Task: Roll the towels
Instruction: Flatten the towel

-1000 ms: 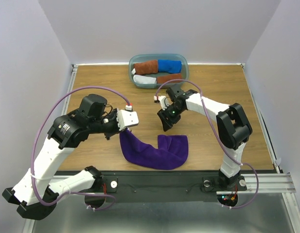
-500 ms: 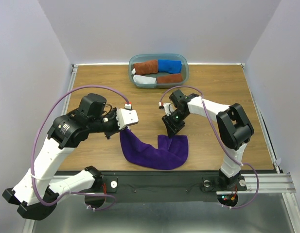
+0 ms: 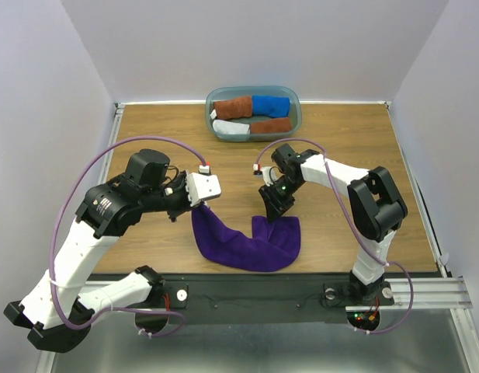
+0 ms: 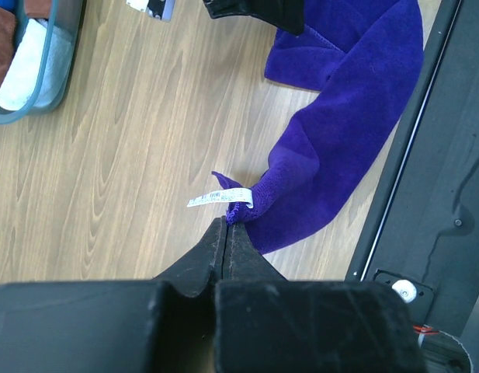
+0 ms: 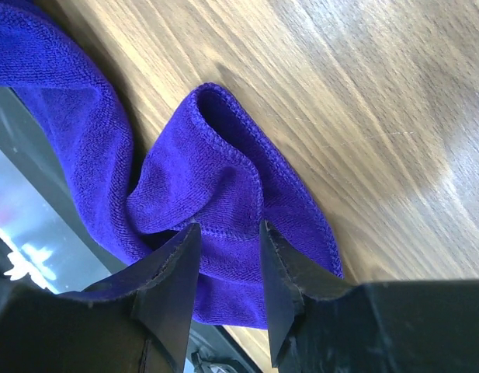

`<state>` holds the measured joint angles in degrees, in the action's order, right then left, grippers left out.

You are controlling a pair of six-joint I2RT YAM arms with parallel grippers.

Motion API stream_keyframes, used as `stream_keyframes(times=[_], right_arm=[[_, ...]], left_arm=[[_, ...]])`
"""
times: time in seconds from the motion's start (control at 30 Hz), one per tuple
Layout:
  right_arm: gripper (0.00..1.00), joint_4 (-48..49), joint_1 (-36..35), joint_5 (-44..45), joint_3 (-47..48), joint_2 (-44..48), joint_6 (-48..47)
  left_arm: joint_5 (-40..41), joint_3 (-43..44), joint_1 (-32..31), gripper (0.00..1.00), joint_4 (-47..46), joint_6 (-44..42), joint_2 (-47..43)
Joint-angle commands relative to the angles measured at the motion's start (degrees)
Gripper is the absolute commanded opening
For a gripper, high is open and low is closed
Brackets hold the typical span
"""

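A deep purple towel (image 3: 247,241) lies crumpled at the table's near edge. My left gripper (image 3: 206,200) is shut on its left corner, next to the white tag (image 4: 218,198), and holds that corner lifted (image 4: 317,163). My right gripper (image 3: 272,214) is open, its jaws straddling a raised fold at the towel's right corner (image 5: 216,171). Rolled rust-brown (image 3: 233,106), bright blue (image 3: 271,105) and pale grey (image 3: 230,129) towels lie in the tub.
The teal-grey tub (image 3: 210,116) stands at the table's back middle; its rim shows in the left wrist view (image 4: 49,85). The black front rail (image 3: 255,287) runs along the table's near edge under the towel.
My right gripper has moved toward the near edge and over the towel's right corner. My left gripper has kept hold of the left corner, nearly still.
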<state>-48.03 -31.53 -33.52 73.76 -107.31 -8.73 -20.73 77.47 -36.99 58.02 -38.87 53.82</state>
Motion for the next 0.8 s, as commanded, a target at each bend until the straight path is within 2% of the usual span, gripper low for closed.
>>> stream_keyframes(times=[0.0, 0.63, 0.73, 0.77], right_arm=[[0.42, -1.4, 0.0, -1.9, 0.7, -0.2, -0.1], [0.41, -0.7, -0.1, 4.5, 0.5, -0.9, 0.5], [0.32, -0.8, -0.2, 1.8, 0.6, -0.8, 0.5], [0.32, -0.9, -0.2, 0.3, 0.5, -0.9, 0.4]], left_arm=[[-0.9, -0.8, 0.4, 0.00, -1.9, 0.4, -0.7], [-1.9, -1.9, 0.7, 0.00, -2.4, 0.5, -0.9], [-1.9, -1.9, 0.9, 0.00, -2.5, 0.5, -1.0], [-1.9, -2.0, 0.9, 0.00, -2.4, 0.5, -1.0]])
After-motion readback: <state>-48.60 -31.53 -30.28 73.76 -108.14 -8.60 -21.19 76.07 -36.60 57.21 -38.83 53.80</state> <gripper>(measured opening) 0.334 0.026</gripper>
